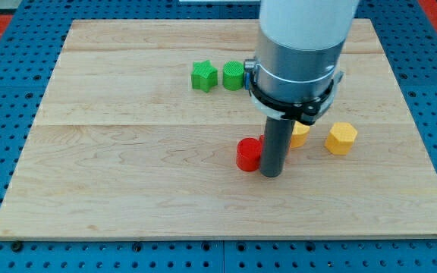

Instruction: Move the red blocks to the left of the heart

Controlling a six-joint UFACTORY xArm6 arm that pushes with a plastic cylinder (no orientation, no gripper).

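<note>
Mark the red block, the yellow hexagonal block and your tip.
red block (246, 154), camera view, its top face.
yellow hexagonal block (341, 137), camera view, its top face.
my tip (271, 174), camera view, rod's lower end, beside the red block.

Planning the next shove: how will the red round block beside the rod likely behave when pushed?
The red round block looks short and squat, so it will probably slide flat rather than tip. Its rounded side may let it slip off my tip, which sits right against it on the view's right. The smooth wooden board likely offers little drag.
</note>
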